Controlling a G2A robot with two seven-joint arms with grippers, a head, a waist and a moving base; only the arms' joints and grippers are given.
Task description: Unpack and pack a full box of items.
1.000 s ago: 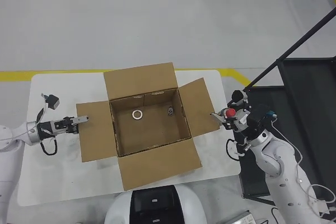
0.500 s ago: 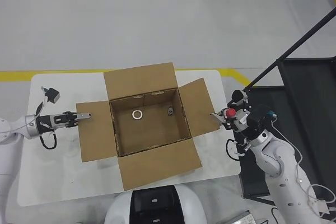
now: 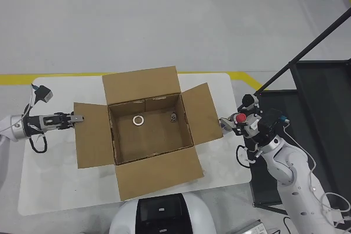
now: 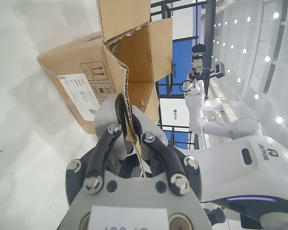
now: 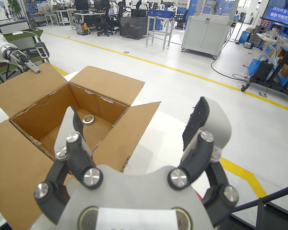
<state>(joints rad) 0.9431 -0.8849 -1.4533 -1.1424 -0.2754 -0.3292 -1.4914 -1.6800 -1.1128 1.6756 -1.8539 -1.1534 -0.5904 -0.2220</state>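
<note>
An open cardboard box point(image 3: 152, 131) stands on the white table point(image 3: 52, 175) with all its flaps spread. On its floor lie a pale ring point(image 3: 138, 120) and a small dark part point(image 3: 172, 117). My left gripper point(image 3: 77, 117) is shut on the outer edge of the box's left flap point(image 3: 93, 140); the left wrist view shows the corrugated edge pinched in that gripper point(image 4: 127, 118). My right gripper point(image 3: 225, 124) is open with nothing in it, just off the right flap's edge. The right wrist view looks over this gripper point(image 5: 136, 111) into the box point(image 5: 38, 101), at the ring point(image 5: 88, 119).
A black metal rack point(image 3: 316, 105) stands right of the table, close behind my right arm. A yellow floor line point(image 3: 47, 77) runs past the table's far edge. Bare tabletop lies left of and in front of the box.
My left gripper has pulled back to the left with the flap in its grip, and the whole box has slid left with it. The right arm has stayed put.
</note>
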